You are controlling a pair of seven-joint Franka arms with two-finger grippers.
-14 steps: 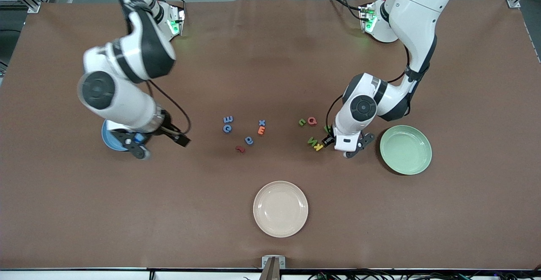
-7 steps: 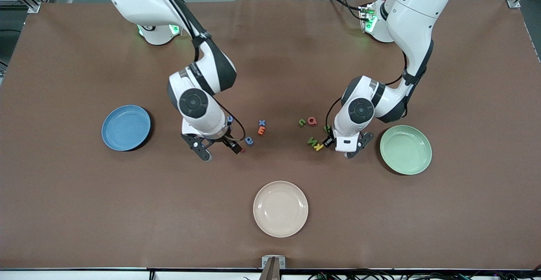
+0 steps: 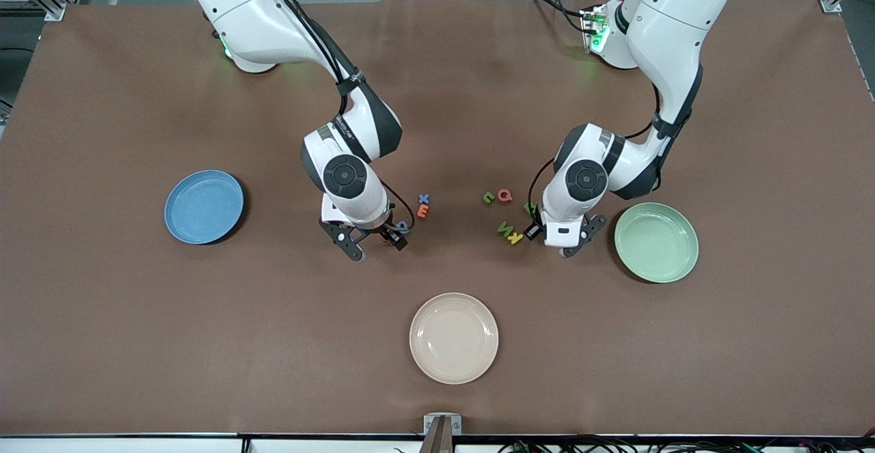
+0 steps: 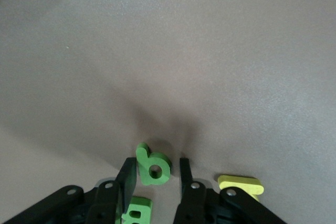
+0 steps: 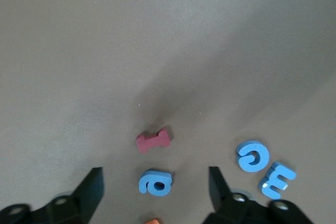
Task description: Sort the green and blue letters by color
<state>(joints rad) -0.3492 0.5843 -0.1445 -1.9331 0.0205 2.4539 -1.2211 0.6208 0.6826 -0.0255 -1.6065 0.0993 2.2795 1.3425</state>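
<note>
Over the green letters, my left gripper (image 3: 552, 238) hangs low beside the green plate (image 3: 656, 242). In the left wrist view a green letter (image 4: 153, 169) lies on the table between the narrowed fingers of that gripper (image 4: 156, 162). One finger touches it and a small gap shows at the other. A second green letter (image 4: 136, 208) lies under the hand. My right gripper (image 3: 374, 242) is over the blue letters, open wide (image 5: 156, 174), with a blue letter (image 5: 156, 182) lying between the fingers, untouched. Two more blue letters (image 5: 253, 156) lie beside it, and a blue X (image 3: 424, 199) lies farther from the front camera.
A dark red letter (image 5: 153, 141), an orange E (image 3: 422, 212), a pink Q (image 3: 505, 195) and a yellow letter (image 4: 240, 184) lie among the letters. The blue plate (image 3: 204, 207) sits toward the right arm's end, and the beige plate (image 3: 454, 337) is nearest the front camera.
My right arm swung from over the blue plate to over the blue letters. The left gripper's fingers closed in around the green letter while that arm stayed in place.
</note>
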